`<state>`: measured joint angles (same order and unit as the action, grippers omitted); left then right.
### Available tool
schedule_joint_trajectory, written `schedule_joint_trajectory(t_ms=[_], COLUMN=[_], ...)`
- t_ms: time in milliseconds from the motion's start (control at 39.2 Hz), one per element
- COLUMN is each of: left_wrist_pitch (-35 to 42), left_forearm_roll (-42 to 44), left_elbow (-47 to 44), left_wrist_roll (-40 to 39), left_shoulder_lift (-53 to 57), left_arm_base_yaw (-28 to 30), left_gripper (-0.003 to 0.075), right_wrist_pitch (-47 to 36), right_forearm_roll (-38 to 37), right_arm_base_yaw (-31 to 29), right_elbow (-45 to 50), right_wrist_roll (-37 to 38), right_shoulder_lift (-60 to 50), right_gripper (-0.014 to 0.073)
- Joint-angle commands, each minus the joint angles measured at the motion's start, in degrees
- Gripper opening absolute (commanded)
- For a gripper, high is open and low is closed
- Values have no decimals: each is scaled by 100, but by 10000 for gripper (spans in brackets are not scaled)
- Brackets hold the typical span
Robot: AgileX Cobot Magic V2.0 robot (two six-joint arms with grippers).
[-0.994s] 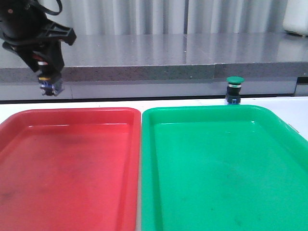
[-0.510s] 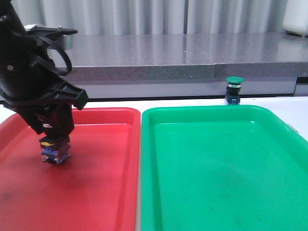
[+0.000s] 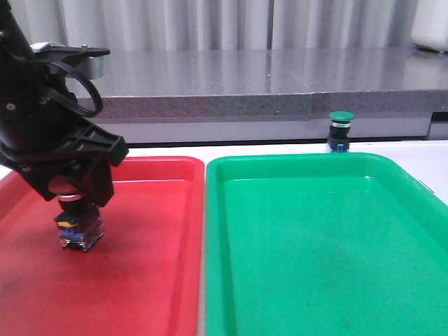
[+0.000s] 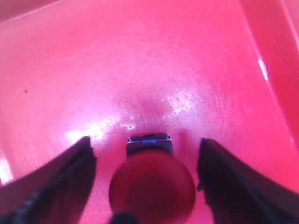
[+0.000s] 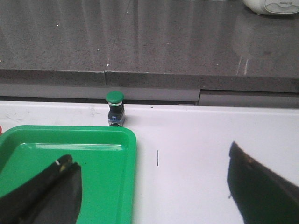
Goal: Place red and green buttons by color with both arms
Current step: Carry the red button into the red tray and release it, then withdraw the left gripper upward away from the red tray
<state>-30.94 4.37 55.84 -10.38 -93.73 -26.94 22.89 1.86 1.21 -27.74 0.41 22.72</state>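
The red button (image 3: pixel 79 225) stands upright on the floor of the red tray (image 3: pixel 154 280), in its left half. My left gripper (image 3: pixel 73 196) sits right above it, open, one finger on each side of the red cap. In the left wrist view the cap (image 4: pixel 152 186) lies between the fingers (image 4: pixel 70 172) with tray floor (image 4: pixel 140 56) showing on both sides. The green button (image 3: pixel 341 131) stands on the white table behind the green tray (image 3: pixel 315 245). My right gripper (image 5: pixel 154 186) is open and empty, well short of the green button (image 5: pixel 115 108), over the green tray's corner (image 5: pixel 93 154).
A grey stone ledge (image 3: pixel 245 91) runs along the back of the table, just behind the green button. A white object (image 3: pixel 430 24) stands on it at the far right. White table (image 5: pixel 201 140) lies to the right of the green tray.
My left arm came down from above the ledge into the red tray with the red button. Its fingers have spread and the button now stands on the tray floor.
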Motion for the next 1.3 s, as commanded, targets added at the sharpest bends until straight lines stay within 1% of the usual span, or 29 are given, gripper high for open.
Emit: schedule_joint_trajectory(t_ms=[0,178,306,357,408,484,535,586,637,663,739,816,969,1121,1274], left_wrist_pitch=[276,661,818,818,818,818,832,844,876,923,1144,1433,1689,1679,1611], left_forearm_roll=[-66,-66,-66,-66,-66,-66,-66,-66,-66,-66,-66,-66,-66,-66,-81], left_elbow=[224,353,353,353,342,250,129,-25,-211,-338,-766,-1239,-2159,-2891,-3432], left_wrist_roll=[-60,-60,-60,-60,-60,-60,-60,-60,-60,-60,-60,-74,-74,-74,-74], left_shoulder_lift=[467,989,1401,1552,1710,1987,2214,2424,2649,2786,3223,3731,4926,6371,7751], left_arm_base_yaw=[-50,64,398,606,839,1180,1341,1413,1442,1470,1522,1597,1785,1809,1809], left_gripper=[547,547,545,527,489,375,265,181,114,61,-20,-20,-20,-20,-20], right_wrist_pitch=[-499,-499,-499,-499,-499,-499,-499,-499,-499,-499,-499,-499,-499,-499,-499], right_forearm_roll=[10,10,10,10,10,10,10,10,10,10,10,10,10,10,10], right_arm_base_yaw=[-41,-41,-41,-41,-41,-41,-41,-41,-41,-41,-41,-41,-41,-41,-41], right_elbow=[-203,-203,-203,-203,-203,-203,-203,-203,-203,-203,-203,-203,-203,-203,-203], right_wrist_roll=[-41,-41,-41,-41,-41,-41,-41,-41,-41,-41,-41,-41,-41,-41,-41], right_shoulder_lift=[80,80,80,80,80,80,80,80,80,80,80,80,80,80,80], right_gripper=[644,644,644,644,644,644,644,644,644,644,644,644,644,644,644])
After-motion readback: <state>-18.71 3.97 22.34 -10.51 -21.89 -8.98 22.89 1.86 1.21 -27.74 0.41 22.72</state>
